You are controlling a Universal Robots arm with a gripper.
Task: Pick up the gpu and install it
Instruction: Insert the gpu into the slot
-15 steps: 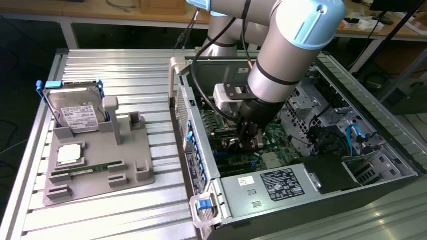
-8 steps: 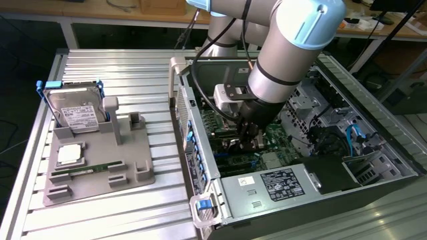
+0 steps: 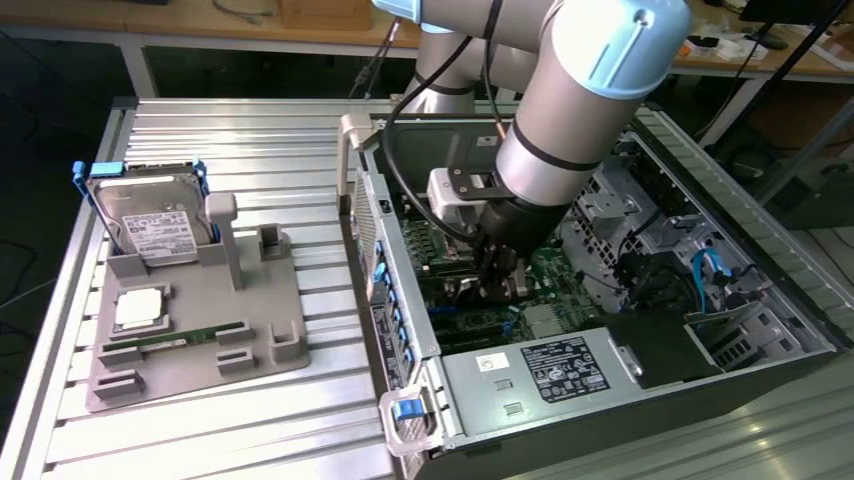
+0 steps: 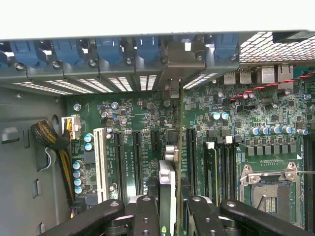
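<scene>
My gripper (image 3: 489, 285) reaches down into the open computer case (image 3: 747, 230), just over the green motherboard (image 3: 541, 265). In the wrist view the gpu (image 4: 168, 182) shows edge-on as a thin dark card with a silvery part, and my gripper (image 4: 172, 219) is shut on it, one black finger (image 4: 146, 216) on each side. The card stands upright over the motherboard (image 4: 236, 128), between the black expansion slots (image 4: 137, 157). Its silver bracket end (image 4: 172, 89) reaches the case's rear slot openings. Whether its lower edge sits in a slot I cannot tell.
Blue slot clips (image 4: 108, 49) line the rear wall. A white slot (image 4: 101, 157), a cable bundle (image 4: 49, 137) and the CPU socket (image 4: 268, 184) flank the card. The power supply (image 3: 561, 365) fills the case's near end. On the grey fixture (image 3: 267, 350) are a hard drive (image 3: 147, 215) and a RAM stick (image 3: 174, 340).
</scene>
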